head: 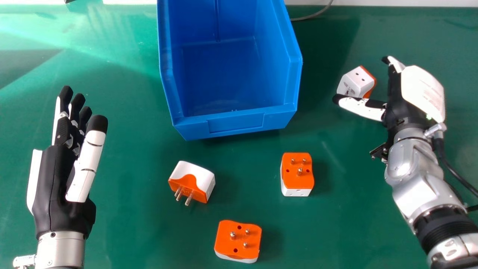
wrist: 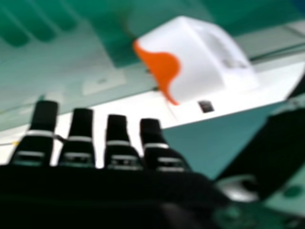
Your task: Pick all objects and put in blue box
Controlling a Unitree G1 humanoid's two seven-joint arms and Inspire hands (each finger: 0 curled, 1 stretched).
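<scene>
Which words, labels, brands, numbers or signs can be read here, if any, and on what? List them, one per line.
Readable text: none.
Right hand: faint lines of print on its white back, too small to read.
Adapter nearest the left hand: faint marks on its orange face, too small to read.

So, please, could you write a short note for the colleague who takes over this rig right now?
Left hand: open and holding nothing, left of the blue box.
Right hand: with its thumb and fingers around the far plug, right of the box, holding it up off the table.
Other plugs, on the table on the robot's side of the box: left plug, right plug, nearest plug.
Done: no plug is in the box yet.
Left: the far plug to box, the other three to pick up and box.
</scene>
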